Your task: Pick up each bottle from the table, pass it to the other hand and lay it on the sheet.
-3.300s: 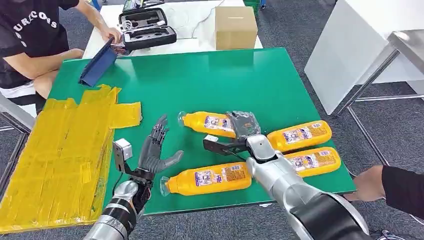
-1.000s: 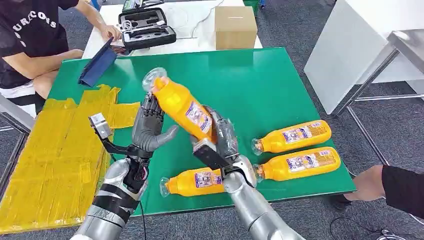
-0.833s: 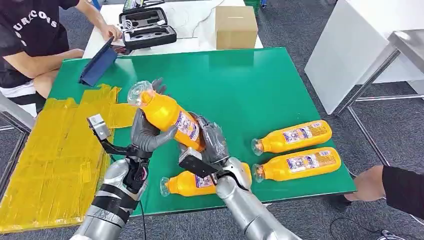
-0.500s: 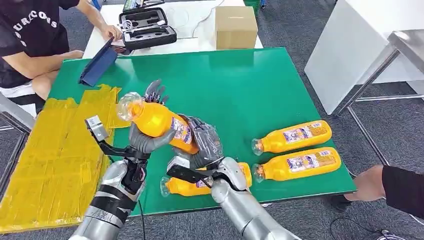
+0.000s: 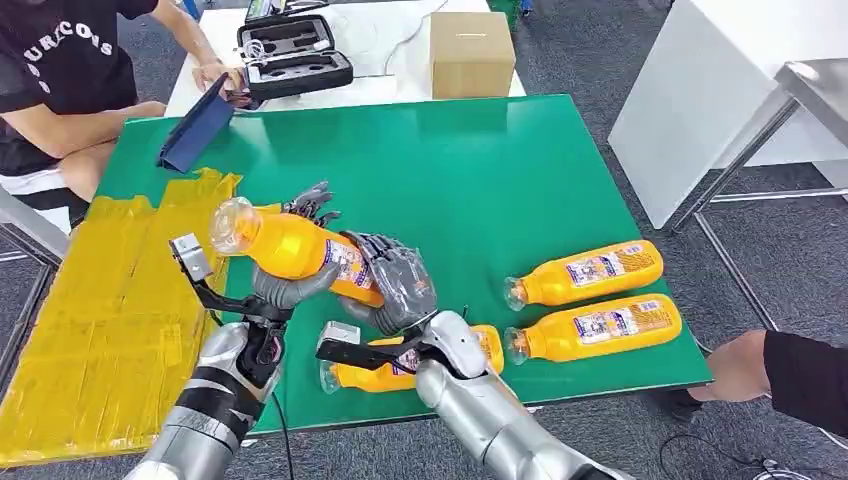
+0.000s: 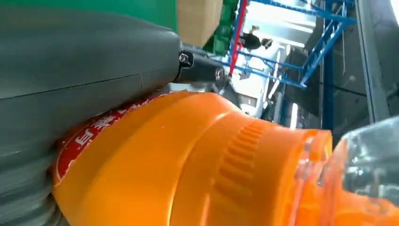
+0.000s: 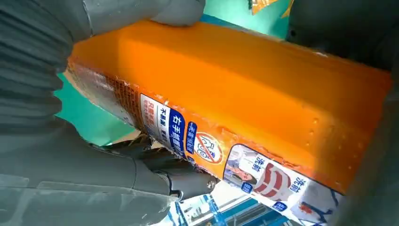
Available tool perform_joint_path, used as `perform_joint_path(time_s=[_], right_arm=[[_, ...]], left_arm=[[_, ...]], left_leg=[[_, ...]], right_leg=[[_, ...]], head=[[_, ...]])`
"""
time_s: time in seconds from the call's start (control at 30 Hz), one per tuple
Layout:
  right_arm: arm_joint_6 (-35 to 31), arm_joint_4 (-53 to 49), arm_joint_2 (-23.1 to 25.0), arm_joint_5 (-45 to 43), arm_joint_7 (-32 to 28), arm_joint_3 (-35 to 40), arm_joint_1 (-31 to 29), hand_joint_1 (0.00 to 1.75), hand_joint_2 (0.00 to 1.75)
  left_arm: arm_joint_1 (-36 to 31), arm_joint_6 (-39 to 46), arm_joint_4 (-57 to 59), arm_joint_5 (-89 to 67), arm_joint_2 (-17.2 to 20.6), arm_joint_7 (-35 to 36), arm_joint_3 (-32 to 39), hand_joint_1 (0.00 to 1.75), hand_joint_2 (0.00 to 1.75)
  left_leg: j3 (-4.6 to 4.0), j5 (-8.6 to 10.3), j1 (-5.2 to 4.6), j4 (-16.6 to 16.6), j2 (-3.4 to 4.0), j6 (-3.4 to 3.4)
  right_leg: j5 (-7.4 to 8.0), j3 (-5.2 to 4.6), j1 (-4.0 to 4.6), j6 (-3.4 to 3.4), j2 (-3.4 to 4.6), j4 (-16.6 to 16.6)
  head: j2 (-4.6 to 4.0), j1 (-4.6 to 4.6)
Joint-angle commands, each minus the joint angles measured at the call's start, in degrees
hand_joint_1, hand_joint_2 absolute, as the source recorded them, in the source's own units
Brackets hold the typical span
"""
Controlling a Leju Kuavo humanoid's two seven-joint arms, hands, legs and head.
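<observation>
An orange bottle (image 5: pixel 290 250) with a clear cap hangs tilted above the green table (image 5: pixel 450 170), cap end toward the yellow sheet (image 5: pixel 110 310). My left hand (image 5: pixel 285 285) grips its middle, thumb in front and fingers (image 5: pixel 312 200) behind it. My right hand (image 5: pixel 398 290) holds its base end. Up close, the left wrist view shows the bottle's shoulder (image 6: pixel 188 160) against my left hand (image 6: pixel 70 70), and the right wrist view shows its label (image 7: pixel 244 99) in my right hand (image 7: pixel 56 155). Three more bottles lie on the table: one (image 5: pixel 385 365) under my right arm, two (image 5: pixel 590 272) (image 5: pixel 595 328) at the right.
A blue folder (image 5: pixel 195 125) leans at the table's far left corner beside a seated person (image 5: pixel 60 90). A black case (image 5: pixel 292 60) and a cardboard box (image 5: pixel 470 52) sit on the white table behind. Another person's knee (image 5: pixel 740 365) rests off the table's near right corner.
My right hand picked the bottle off the table, lifted it and carried it left to my left hand. It has since turned, and my left hand has closed around it.
</observation>
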Motion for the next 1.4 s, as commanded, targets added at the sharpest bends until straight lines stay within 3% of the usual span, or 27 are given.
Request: perform_joint_path(time_s=[0.03, 0.27, 0.3, 0.33, 0.57, 0.6, 0.77, 0.9, 0.93, 0.97, 1.0, 1.07, 1.2, 1.4], right_arm=[[1.6, -0.7, -1.3, -3.2, -3.4, 5.7, 1.6, 1.75, 1.75], [4.1, -8.3, -3.0, -9.4, -4.3, 1.0, 4.0, 1.75, 1.75], [4.4, -9.5, -3.1, -10.5, -4.2, 0.0, 4.6, 1.55, 1.75], [4.8, -10.9, -3.0, -12.1, -4.5, -1.4, 5.3, 0.63, 1.75], [5.4, -11.7, -3.4, -12.1, -4.5, -1.5, 5.5, 0.63, 1.75], [6.8, -12.8, -2.7, -15.6, -5.5, -3.0, 6.4, 0.00, 1.75], [19.6, -28.1, -4.0, -33.4, -7.8, -9.4, 12.3, 0.00, 1.75], [30.0, -35.5, -5.8, -45.1, -5.2, -12.6, 15.1, 0.00, 1.75], [32.7, -36.1, -6.2, -48.3, -4.7, -13.8, 15.6, 0.00, 0.00], [34.5, -36.9, -6.6, -50.2, -5.3, -14.9, 16.3, 0.00, 0.00], [35.1, -37.6, -6.7, -50.7, -5.4, -15.8, 16.8, 0.00, 1.75], [35.1, -39.7, -6.7, -50.5, -5.5, -16.7, 17.9, 0.00, 1.75], [35.9, -40.2, -6.8, -52.7, -3.2, -17.1, 18.0, 0.00, 1.75], [35.9, -40.2, -6.8, -52.7, -3.2, -17.1, 18.0, 0.00, 1.75]], left_arm=[[-4.5, 3.9, 2.3, -1.3, -0.6, 1.0, 2.8, 1.75, 1.75], [-3.3, 7.1, -1.0, -2.7, 0.5, 0.2, 4.5, 1.75, 1.75], [-3.0, 7.6, -1.8, -3.0, 0.6, 0.1, 4.8, 1.75, 1.75], [-2.6, 8.6, -2.9, -3.8, 0.8, -0.2, 5.1, 1.75, 1.75], [-2.3, 8.7, -3.8, -3.8, 1.0, -0.1, 5.4, 1.75, 1.75], [-2.2, 9.8, -4.0, -4.5, 1.2, -0.5, 5.2, 1.75, 1.75], [-3.6, 16.5, -5.7, -9.1, 4.1, -0.7, 8.5, 1.75, 1.75], [-7.0, 24.6, -3.2, -18.8, 7.4, -1.6, 10.5, 1.75, 1.75], [-7.7, 27.2, -3.1, -22.8, 8.3, -2.0, 10.6, 1.75, 1.75], [-8.4, 30.8, -2.8, -27.7, 9.4, -1.9, 10.6, 1.75, 1.75], [-8.9, 32.7, -2.9, -30.5, 9.6, -1.8, 11.2, 1.75, 1.75], [-9.1, 43.4, -3.1, -42.8, 10.4, -2.0, 12.0, 1.75, 1.75], [-10.0, 49.4, 1.7, -57.6, 11.9, 1.1, 11.2, 1.75, 1.75], [-10.0, 49.4, 1.7, -57.6, 11.9, 1.1, 11.2, 1.75, 1.75]], left_leg=[[0.23, -0.12, 0.06, 0.0, -0.09, -0.06], [0.24, -0.14, 0.06, 0.0, -0.05, -0.05], [0.15, -0.09, 0.06, 0.0, -0.04, -0.04], [0.22, -0.12, 0.06, 0.0, -0.03, -0.05], [0.34, -0.16, 0.07, 0.0, -0.02, -0.08], [0.24, -0.12, 0.05, 0.0, -0.02, -0.06], [0.09, -0.07, 0.09, 0.0, -0.14, -0.06], [0.19, -0.15, 0.11, 0.1, -0.01, -0.09], [0.10, -0.07, 0.09, 0.1, -0.07, -0.08], [0.03, 0.00, 0.07, 0.0, -0.07, -0.07], [0.14, -0.07, 0.12, 0.1, -0.13, -0.10], [0.21, -0.09, 0.11, 0.1, -0.15, -0.10], [0.18, -0.08, 0.07, 0.0, -0.01, -0.08], [0.28, -0.14, 0.08, 0.0, 0.00, -0.09]], right_leg=[[-0.14, 0.28, 0.08, -0.09, -0.17, 0.0], [-0.14, 0.28, 0.07, -0.09, -0.13, 0.0], [-0.08, 0.20, 0.07, -0.07, -0.10, 0.0], [-0.12, 0.26, 0.08, -0.08, -0.10, 0.0], [-0.16, 0.37, 0.09, -0.13, -0.11, 0.0], [-0.12, 0.27, 0.07, -0.10, -0.09, 0.0], [-0.11, 0.11, 0.10, -0.08, -0.20, 0.0], [-0.15, 0.21, 0.12, -0.11, -0.06, 0.1], [-0.11, 0.13, 0.10, -0.09, -0.13, 0.1], [-0.06, 0.04, 0.07, -0.07, -0.15, 0.0], [-0.13, 0.19, 0.13, -0.11, -0.23, 0.0], [-0.16, 0.25, 0.12, -0.12, -0.24, 0.1], [-0.10, 0.18, 0.07, -0.08, -0.07, 0.0], [-0.15, 0.28, 0.09, -0.11, -0.09, 0.1]], head=[[0.00, -0.02], [0.00, -0.02], [0.00, 0.00], [0.00, 0.00], [0.00, 0.00], [0.00, -0.02], [0.00, 0.02], [0.00, 0.00], [0.00, 0.00], [0.00, 0.00], [0.00, 0.00], [0.00, 0.00], [0.00, 0.00], [0.00, 0.00]])
